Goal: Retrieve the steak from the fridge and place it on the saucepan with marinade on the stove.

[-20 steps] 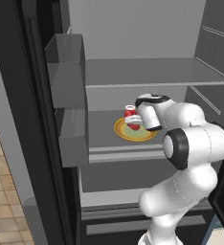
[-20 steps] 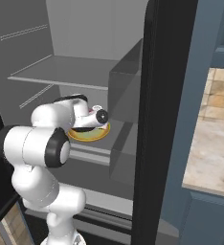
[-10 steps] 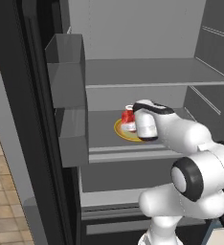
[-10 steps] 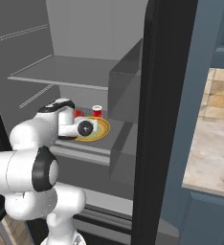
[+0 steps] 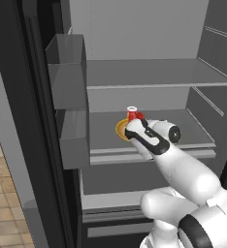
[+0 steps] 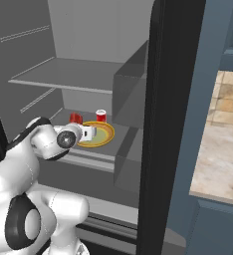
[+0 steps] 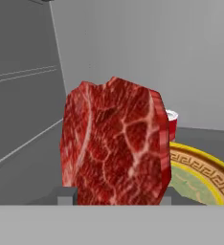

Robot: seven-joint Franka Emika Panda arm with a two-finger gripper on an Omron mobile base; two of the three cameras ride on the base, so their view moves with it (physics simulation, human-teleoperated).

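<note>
Jaws of the gripper [image 7: 115, 201] clamp the steak [image 7: 115, 143], upright at frame centre in the hand view. Withdraw level from the fridge [image 5: 144, 72] shelf, clearing the yellow-rimmed plate [image 7: 205, 174] and red cup [image 6: 101, 115].

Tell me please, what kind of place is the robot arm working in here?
Most likely a kitchen, at the open tall black fridge: pale grey shelves and door bins, a dark-red marbled steak, and a yellow-rimmed round plate beside a small red white-rimmed cup.
</note>
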